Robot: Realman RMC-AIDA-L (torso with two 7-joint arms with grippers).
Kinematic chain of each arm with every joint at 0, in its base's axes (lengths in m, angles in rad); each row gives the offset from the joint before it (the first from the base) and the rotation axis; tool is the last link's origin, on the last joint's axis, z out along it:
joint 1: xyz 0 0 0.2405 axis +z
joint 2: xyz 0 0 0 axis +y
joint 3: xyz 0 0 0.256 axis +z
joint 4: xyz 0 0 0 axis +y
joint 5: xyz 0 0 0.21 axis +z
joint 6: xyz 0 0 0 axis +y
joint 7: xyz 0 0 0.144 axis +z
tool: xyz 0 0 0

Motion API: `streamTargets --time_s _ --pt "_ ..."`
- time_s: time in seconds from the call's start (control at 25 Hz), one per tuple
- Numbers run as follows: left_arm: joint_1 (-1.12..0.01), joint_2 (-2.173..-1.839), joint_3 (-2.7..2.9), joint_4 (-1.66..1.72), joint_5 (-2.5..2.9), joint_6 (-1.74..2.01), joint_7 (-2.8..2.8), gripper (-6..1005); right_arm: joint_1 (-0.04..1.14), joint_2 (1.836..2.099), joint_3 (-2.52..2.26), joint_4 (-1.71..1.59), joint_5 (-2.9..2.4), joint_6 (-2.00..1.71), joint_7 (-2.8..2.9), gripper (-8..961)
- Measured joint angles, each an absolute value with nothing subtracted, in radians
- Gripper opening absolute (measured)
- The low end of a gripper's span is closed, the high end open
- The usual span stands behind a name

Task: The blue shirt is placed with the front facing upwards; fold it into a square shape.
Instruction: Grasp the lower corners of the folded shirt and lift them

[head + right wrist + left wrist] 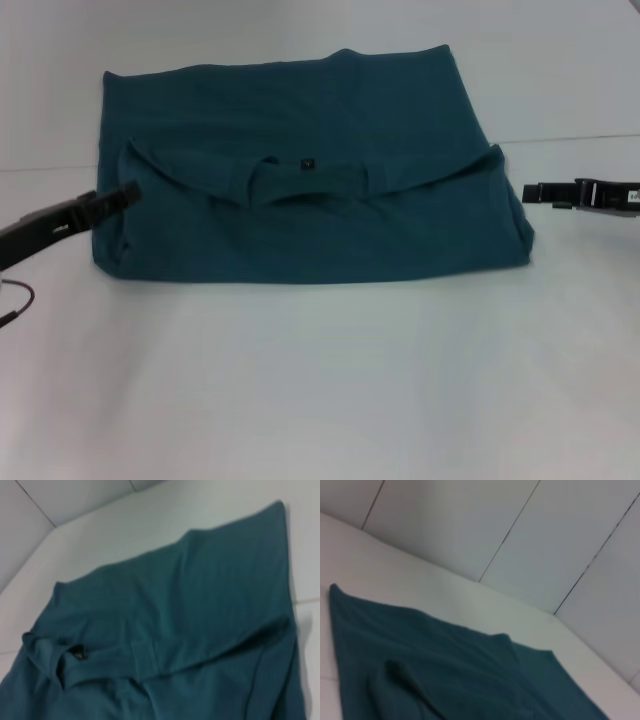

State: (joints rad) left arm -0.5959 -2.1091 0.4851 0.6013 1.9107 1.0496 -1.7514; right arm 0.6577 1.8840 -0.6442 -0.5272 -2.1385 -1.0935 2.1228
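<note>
Bare bench [320, 390] lies nearest, then the shirt [310, 230] folded with its collar on top, my left hand [128, 192] touching its left edge and my right hand [532, 192] just off its right edge, both seemingly pinched together, so I should grip matching corners evenly.

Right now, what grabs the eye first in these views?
The blue shirt dominates the middle of the white table, already folded into a wide block with the collar and its small dark neck label lying across the top. The left gripper sits at the shirt's left edge, and the right gripper hangs just off its right edge.
</note>
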Motion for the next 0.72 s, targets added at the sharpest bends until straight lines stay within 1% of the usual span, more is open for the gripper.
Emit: streamTargets --time_s 0.12,0.28,0.36,0.4,0.6,0.72 --pt "-0.593 -2.110 0.485 0.601 1.941 1.046 -1.752 786 0.664 1.884 -0.646 -0.523 -2.174 -1.099 2.155 645" --pt "-0.590 -2.111 0.485 0.604 1.948 1.045 -1.748 786 0.671 1.894 -0.647 -0.519 -2.219 -1.106 2.186 645" --pt "-0.590 -2.111 0.485 0.609 1.954 1.045 -1.748 786 0.672 1.904 -0.651 -0.519 -2.238 -1.105 2.201 645" --pt "-0.590 -2.111 0.486 0.612 1.956 1.045 -1.748 786 0.672 1.904 -0.651 -0.519 -2.238 -1.105 2.201 645" --pt "-0.591 -2.112 0.486 0.615 1.957 1.044 -1.748 787 0.663 1.922 -0.652 -0.527 -2.242 -1.066 2.196 644" --pt "-0.593 -2.112 0.486 0.615 1.957 1.044 -1.749 787 0.665 1.940 -0.655 -0.527 -2.242 -1.014 2.190 645"
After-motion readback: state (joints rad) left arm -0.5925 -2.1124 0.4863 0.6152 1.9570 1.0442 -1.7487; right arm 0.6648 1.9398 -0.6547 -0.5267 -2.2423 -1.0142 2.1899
